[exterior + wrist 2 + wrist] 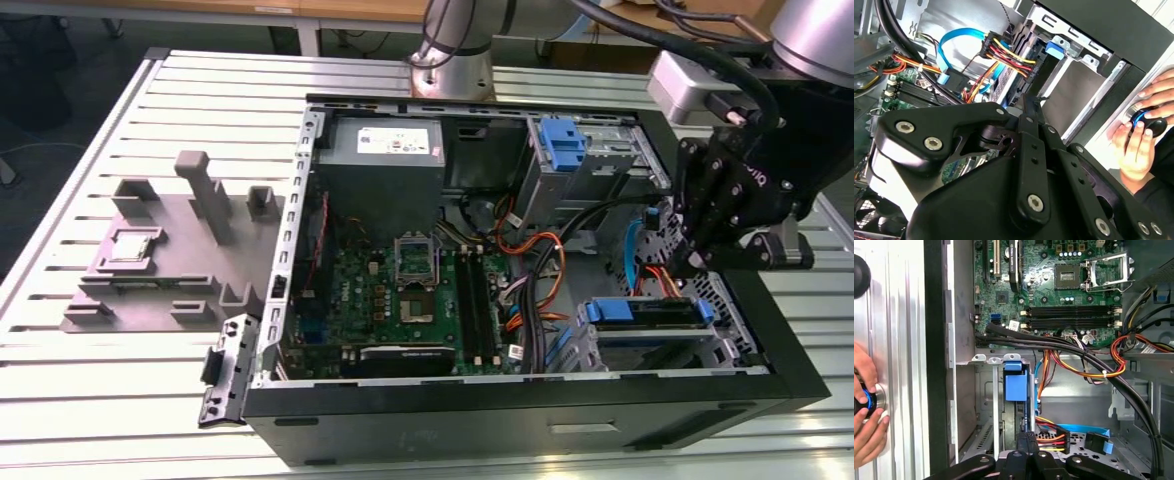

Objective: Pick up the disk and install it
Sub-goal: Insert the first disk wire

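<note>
in the exterior view my gripper [727,215] hangs over the open computer case [534,420], above the drive bay [654,325], where a blue-bracketed disk [645,312] seems already seated. in the second wrist view i cannot tell my finger state. in the first wrist view a blue bracket [1015,385] stands upright in the bay; a hand [866,405] works a knob outside

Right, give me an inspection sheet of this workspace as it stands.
Surface: slatted metal table carrying an open PC case.
Job's things: disk with blue bracket, upright in the drive bay by the case wall.
Clutter: grey fixture on the exterior view's left.
Grippers: hand close to the disk.
Cables: black bundle and orange wires beside the bay.
Surroundings: person's hand on a knob outside the case.
</note>
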Robot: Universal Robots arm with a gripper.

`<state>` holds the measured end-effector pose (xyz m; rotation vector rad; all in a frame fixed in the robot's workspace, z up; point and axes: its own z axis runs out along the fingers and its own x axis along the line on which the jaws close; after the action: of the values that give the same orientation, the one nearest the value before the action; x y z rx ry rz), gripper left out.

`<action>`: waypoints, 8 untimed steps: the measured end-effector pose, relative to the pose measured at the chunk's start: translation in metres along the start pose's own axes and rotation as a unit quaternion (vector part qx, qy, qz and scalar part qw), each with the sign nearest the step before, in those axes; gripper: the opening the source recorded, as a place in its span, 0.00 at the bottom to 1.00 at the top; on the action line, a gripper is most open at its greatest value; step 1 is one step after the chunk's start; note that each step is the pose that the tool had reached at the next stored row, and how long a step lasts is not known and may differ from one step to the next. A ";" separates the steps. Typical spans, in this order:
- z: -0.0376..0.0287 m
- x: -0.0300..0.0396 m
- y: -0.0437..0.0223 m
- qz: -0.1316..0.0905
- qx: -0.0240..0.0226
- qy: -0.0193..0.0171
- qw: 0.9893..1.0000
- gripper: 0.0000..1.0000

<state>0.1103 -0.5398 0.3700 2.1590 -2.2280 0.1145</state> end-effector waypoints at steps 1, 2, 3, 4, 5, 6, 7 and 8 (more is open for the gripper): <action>0.0000 -0.0015 0.0001 0.000 0.000 0.000 1.000 0.11; -0.0003 -0.0033 0.0002 0.000 0.000 0.000 1.000 0.11; -0.0004 -0.0053 0.0003 0.000 0.000 0.000 1.000 0.11; -0.0006 -0.0075 0.0004 0.000 0.000 0.000 1.000 0.11; -0.0009 -0.0096 0.0006 0.001 0.000 0.000 1.000 0.11; -0.0012 -0.0116 0.0007 0.001 0.000 0.000 1.000 0.11; -0.0016 -0.0132 0.0008 0.001 0.000 0.000 1.000 0.11; -0.0020 -0.0143 0.0009 0.001 0.000 0.000 1.000 0.11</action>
<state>0.1099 -0.5254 0.3708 2.1566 -2.2300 0.1141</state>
